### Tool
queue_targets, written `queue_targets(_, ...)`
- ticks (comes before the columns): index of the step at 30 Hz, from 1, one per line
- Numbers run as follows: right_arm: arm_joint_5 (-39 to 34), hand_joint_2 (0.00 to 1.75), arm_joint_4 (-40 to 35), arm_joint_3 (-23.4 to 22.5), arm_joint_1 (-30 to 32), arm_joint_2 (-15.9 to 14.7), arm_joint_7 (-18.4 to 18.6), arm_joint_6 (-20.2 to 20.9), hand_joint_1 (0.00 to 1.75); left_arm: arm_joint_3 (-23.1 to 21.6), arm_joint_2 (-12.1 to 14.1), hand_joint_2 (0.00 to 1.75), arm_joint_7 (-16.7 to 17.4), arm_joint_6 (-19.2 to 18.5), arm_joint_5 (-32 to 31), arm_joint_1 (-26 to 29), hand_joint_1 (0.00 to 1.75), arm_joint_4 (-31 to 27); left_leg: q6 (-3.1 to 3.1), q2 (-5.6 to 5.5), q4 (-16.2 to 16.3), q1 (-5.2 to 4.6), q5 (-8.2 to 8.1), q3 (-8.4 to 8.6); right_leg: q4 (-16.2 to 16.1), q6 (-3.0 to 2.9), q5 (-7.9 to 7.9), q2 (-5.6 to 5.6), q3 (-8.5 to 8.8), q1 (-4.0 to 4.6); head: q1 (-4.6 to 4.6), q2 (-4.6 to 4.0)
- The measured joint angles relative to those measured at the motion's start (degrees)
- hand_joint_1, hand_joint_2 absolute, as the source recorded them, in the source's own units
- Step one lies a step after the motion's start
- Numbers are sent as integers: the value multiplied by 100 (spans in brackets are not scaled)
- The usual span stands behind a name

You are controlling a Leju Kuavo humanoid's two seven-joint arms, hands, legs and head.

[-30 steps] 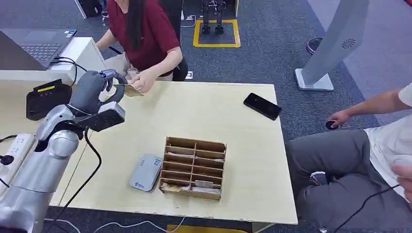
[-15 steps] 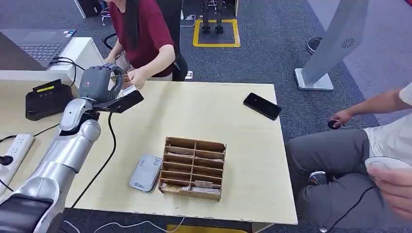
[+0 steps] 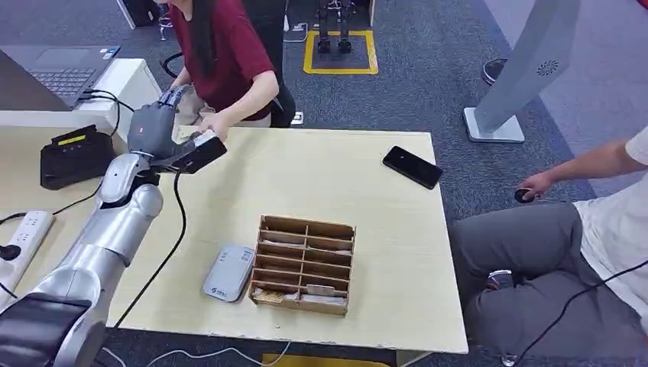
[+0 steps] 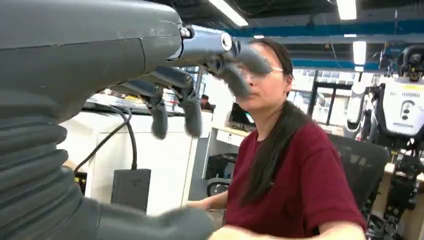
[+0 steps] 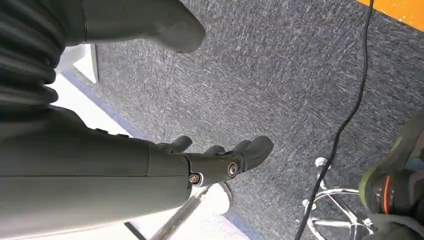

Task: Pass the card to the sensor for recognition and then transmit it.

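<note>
My left hand (image 3: 153,125) is raised over the table's far left corner, right in front of a person in a red shirt (image 3: 225,53). In the left wrist view my left hand (image 4: 100,75) has its fingers (image 4: 190,107) spread apart from the thumb, with nothing between them. The person's hand (image 3: 212,125) sits just beside my hand; I cannot make out the card. The grey-white sensor (image 3: 229,271) lies flat near the table's front. My right hand (image 5: 220,162) hangs over the carpet, fingers loose and empty.
A wooden slotted organizer (image 3: 306,264) stands right of the sensor. A black phone (image 3: 413,167) lies at the far right of the table, and a black terminal (image 3: 72,153) and a power strip (image 3: 23,233) at the left. A second person (image 3: 565,252) sits to the right.
One second ago a tan card sat between my left hand and the person's hand. My left arm has stretched farther toward the person, and its fingers now hold nothing.
</note>
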Motion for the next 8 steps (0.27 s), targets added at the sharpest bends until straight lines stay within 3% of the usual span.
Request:
queue_targets(4,-42,175,0,-2,7,15,33,0,0,283,131,175,-291,120,403,307,0,-70,0,6,-3,0,0,3,1,-2,-1,4,-1,0,0,0)
queue_targets(8,-160,175,0,-22,30,33,96,-37,0,760,383,175,-1045,118,1144,1317,0,-792,-13,30,-18,-5,-13,16,3,-9,-8,30,5,-5,-2,0)
